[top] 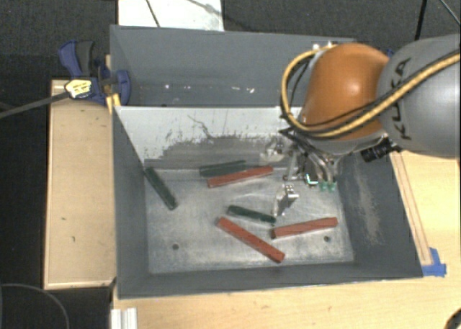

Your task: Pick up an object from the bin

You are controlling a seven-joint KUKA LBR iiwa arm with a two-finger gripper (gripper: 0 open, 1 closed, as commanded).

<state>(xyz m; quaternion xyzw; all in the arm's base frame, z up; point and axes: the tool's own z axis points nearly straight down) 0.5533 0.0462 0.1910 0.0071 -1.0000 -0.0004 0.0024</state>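
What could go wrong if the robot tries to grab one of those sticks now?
The hand hangs just where a short green stick and a red-brown stick nearly meet. It might catch both, or nudge one away. Both sticks also lie flat on the bottom of the bin, so the hand might slip off and come up with nothing.

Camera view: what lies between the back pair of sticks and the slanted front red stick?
A short dark green stick, by the gripper, in the camera view.
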